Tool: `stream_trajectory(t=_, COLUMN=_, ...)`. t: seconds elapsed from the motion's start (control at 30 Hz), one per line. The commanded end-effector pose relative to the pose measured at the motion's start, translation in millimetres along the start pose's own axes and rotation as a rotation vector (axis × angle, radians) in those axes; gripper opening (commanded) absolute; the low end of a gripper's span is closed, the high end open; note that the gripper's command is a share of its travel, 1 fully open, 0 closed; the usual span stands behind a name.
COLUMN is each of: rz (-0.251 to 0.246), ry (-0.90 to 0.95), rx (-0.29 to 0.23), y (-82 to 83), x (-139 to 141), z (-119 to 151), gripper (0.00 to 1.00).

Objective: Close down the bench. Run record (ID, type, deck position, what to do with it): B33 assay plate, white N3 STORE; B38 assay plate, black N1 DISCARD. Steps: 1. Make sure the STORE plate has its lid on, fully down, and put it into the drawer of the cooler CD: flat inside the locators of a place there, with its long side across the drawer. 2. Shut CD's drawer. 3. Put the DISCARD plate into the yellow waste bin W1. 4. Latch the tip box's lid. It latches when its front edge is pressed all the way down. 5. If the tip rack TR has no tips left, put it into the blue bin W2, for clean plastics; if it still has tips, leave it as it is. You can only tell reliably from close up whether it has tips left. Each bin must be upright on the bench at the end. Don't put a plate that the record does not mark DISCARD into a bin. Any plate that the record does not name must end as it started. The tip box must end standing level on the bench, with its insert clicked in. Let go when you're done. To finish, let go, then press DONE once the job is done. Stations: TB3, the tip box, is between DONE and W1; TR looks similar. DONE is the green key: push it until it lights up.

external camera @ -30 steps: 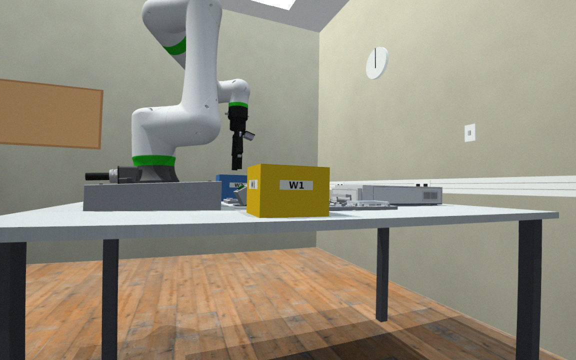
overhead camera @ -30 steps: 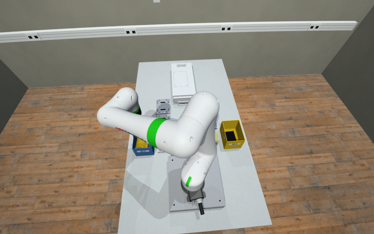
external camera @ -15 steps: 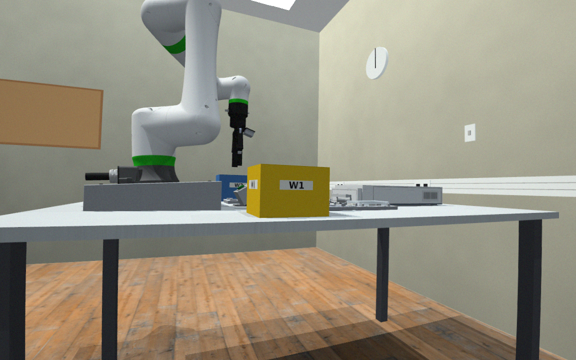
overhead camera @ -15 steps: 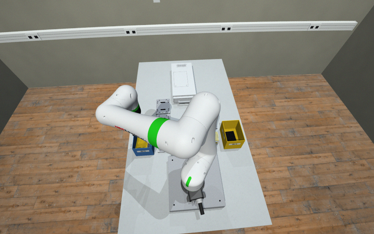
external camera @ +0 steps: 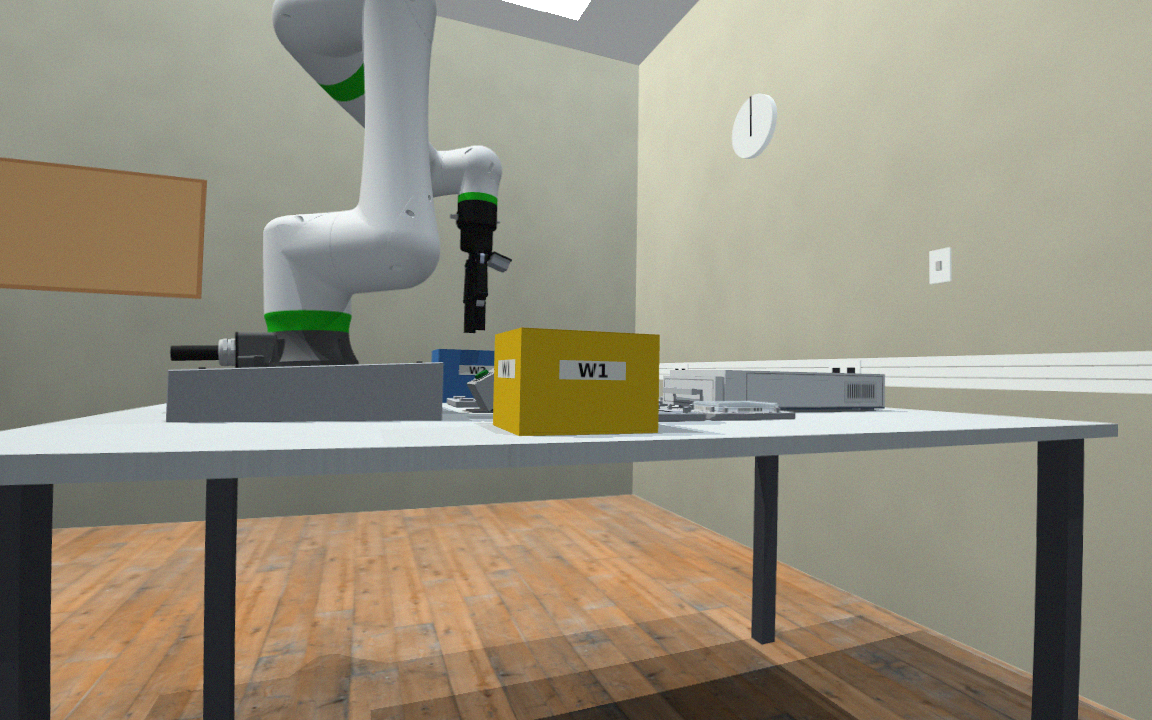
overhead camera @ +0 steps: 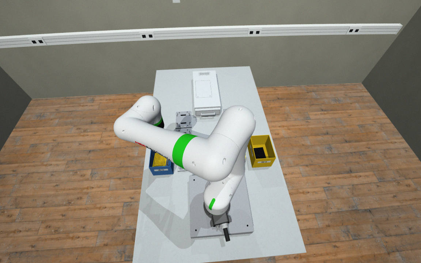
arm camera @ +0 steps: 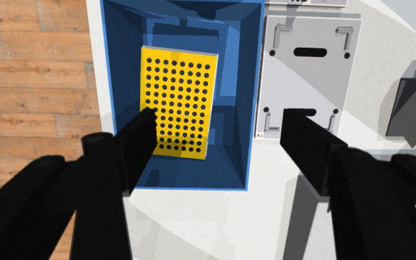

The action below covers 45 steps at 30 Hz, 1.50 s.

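Observation:
The yellow tip rack TR (arm camera: 177, 102) lies tilted inside the blue bin W2; its holes look dark and empty. The bin also shows in the overhead view (overhead camera: 160, 163) and behind the yellow bin in the side view (external camera: 464, 368). My gripper (arm camera: 219, 126) (external camera: 473, 313) hangs open and empty well above the bin's right side. The yellow bin W1 (overhead camera: 264, 150) stands upright with a black plate (overhead camera: 259, 152) inside it. The cooler CD (overhead camera: 206, 94) has its drawer shut.
An empty grey deck nest (arm camera: 303, 77) lies right of the blue bin. A dark grey tilted part (arm camera: 412, 105) sits at the right edge of the wrist view. More deck nests (overhead camera: 184, 120) lie in front of the cooler. My arm hides the bench middle.

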<state>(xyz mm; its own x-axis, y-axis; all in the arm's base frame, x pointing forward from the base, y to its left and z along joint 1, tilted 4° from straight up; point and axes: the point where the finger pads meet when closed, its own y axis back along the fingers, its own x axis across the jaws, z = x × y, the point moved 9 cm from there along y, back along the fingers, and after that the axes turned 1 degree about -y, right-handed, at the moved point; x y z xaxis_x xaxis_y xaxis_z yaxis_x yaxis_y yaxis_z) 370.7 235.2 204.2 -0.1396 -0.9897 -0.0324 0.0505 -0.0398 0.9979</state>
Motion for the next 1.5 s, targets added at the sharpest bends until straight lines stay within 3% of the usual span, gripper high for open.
stream_trajectory(t=0.0, rz=-0.001, ry=0.001, rx=0.002, y=2.1, x=18.4, z=2.3, gripper=0.65)
stream_trajectory(t=0.47, rz=-0.001, ry=0.001, rx=0.002, y=4.9, x=65.9, z=9.1, gripper=0.59)
stream_trajectory(t=0.5, rz=-0.001, ry=0.001, rx=0.002, y=5.1, x=69.8, z=9.6, gripper=0.10)
stream_trajectory(t=1.47, rz=-0.001, ry=0.001, rx=0.002, y=10.9, x=168.7, z=23.6, gripper=0.10)
